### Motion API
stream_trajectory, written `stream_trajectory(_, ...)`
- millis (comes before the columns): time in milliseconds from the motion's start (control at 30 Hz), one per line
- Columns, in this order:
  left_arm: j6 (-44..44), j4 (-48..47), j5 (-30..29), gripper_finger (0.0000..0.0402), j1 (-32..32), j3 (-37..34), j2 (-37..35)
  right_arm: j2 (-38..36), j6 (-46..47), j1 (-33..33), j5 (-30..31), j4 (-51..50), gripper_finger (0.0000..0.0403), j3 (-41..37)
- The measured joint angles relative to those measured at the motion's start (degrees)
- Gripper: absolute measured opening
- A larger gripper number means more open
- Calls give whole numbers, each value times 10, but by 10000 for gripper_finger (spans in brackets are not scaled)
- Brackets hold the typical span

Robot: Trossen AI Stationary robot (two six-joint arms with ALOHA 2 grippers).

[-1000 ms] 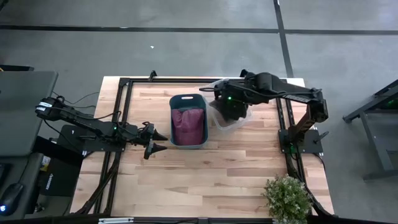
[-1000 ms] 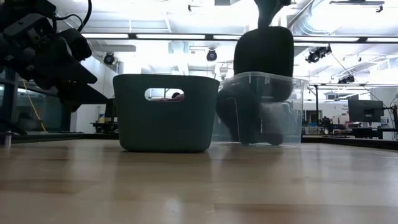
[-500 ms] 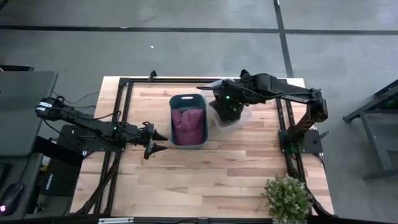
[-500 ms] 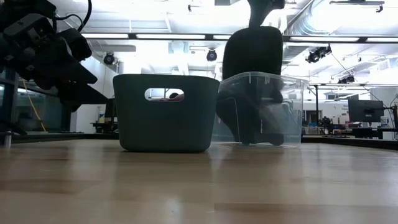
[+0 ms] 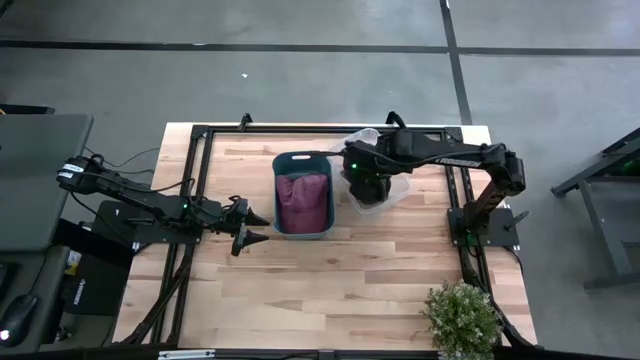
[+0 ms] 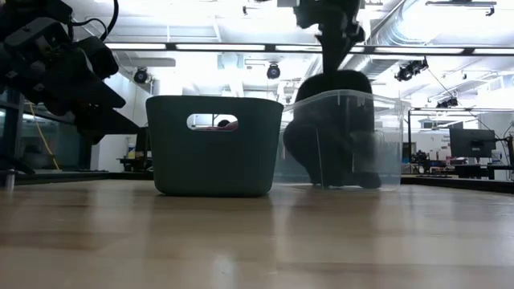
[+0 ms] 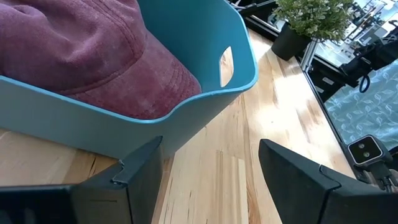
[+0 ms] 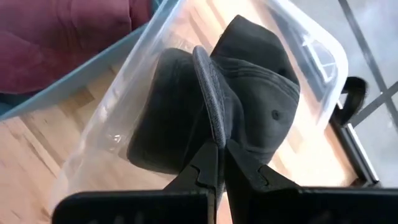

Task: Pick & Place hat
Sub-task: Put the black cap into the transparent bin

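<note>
A dark grey cap [image 8: 264, 93] sits inside a clear plastic bin [image 5: 400, 188] at the table's far middle; it also shows in the low view [image 6: 333, 136]. My right gripper [image 8: 219, 146] is over this bin and shut on the cap. A maroon cap [image 5: 303, 198] lies in a teal bin [image 5: 301, 158] to the left of the clear bin. My left gripper [image 5: 252, 228] hovers open and empty beside the teal bin's left near corner [image 7: 186, 106]. My right gripper pinches the dark cap's brim edge [image 8: 208, 93] between its two fingers, coming from above and pointing down. The brim stands on edge in the fingers. The cap's crown hangs below them inside the clear bin; whether it rests on the bin's floor, I cannot tell.
A black frame [image 5: 200, 135] runs along the table's far, left and right sides. A potted plant [image 5: 462, 318] stands at the near right corner. Bare wood [image 5: 330, 280] lies near of the two bins.
My right gripper has gone down with the dark cap. The cap stood well above the clear bin's rim a second ago and now sits lower, mostly inside the bin. The gripper has stayed shut on it.
</note>
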Motion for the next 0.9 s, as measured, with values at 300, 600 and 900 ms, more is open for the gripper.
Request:
stream_trajectory(300,0,0,0,246,0,0,0,0,30,-20,5,52,3,-74)
stream_trajectory(600,0,0,0,246,0,0,0,0,30,-33,3,89,6,-99)
stream_trajectory(900,0,0,0,246,0,0,0,0,19,-35,-18,111,4,-100)
